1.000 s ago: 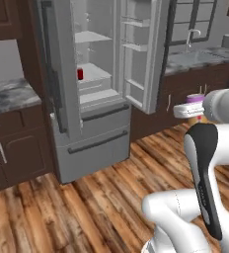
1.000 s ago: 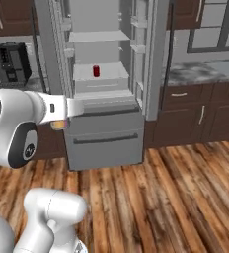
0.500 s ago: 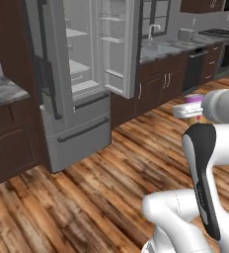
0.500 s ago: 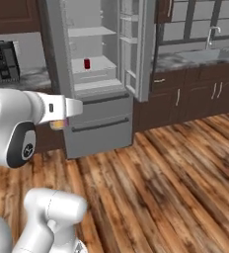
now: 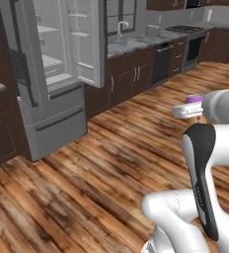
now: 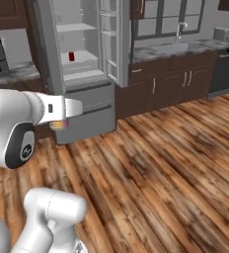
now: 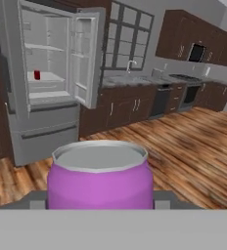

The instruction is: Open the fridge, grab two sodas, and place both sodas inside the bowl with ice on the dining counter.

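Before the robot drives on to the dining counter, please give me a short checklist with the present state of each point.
1. Purple soda sits between the gripper fingers: ok.
2. Can upright, pale top level: ok.
3. Red soda collected: not ok, it stands on a shelf of the fridge.
4. Fridge doors shut: not ok, open.
5. Wood floor ahead free of obstacles: ok.
6. Bowl and dining counter located: cannot tell.

Fridge (image 7: 42, 83) doors open at left, one soda can (image 7: 37, 74) on its inner shelf, other can (image 7: 100, 176) in claw (image 7: 100, 197) in front, sink worktop (image 7: 130, 80) right of fridge.
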